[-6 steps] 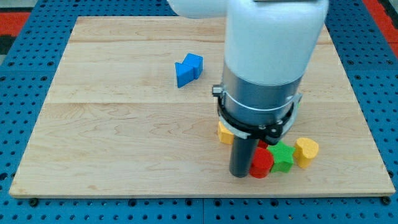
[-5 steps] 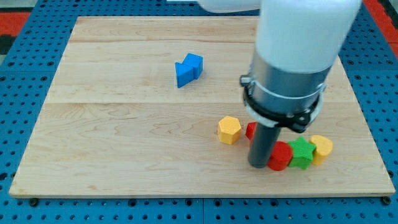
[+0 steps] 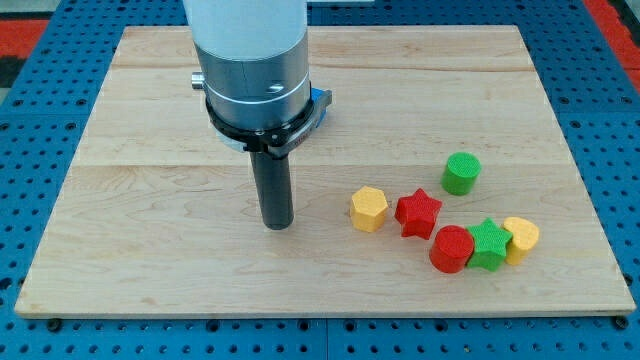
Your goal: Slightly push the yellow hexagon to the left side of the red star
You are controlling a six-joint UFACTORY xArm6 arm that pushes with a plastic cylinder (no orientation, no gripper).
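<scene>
My tip, a bare rod gripping nothing, rests lower centre, left of yellow hexagon; hexagon is just left of red star.

This is a robotics lab bench set up for a tabletop pushing trial. A pale wooden board made of glued planks lies flat on a blue perforated metal mounting plate with a regular grid of holes, the kind used to bolt down test fixtures. At the view's top corners, red-orange perforated panels adjoin the blue plate. A large white and grey cylindrical robot arm housing hangs over the board, ending in a dark rod. Small bright toy-like blocks, such as a green cylinder, are scattered as test pieces.
</scene>
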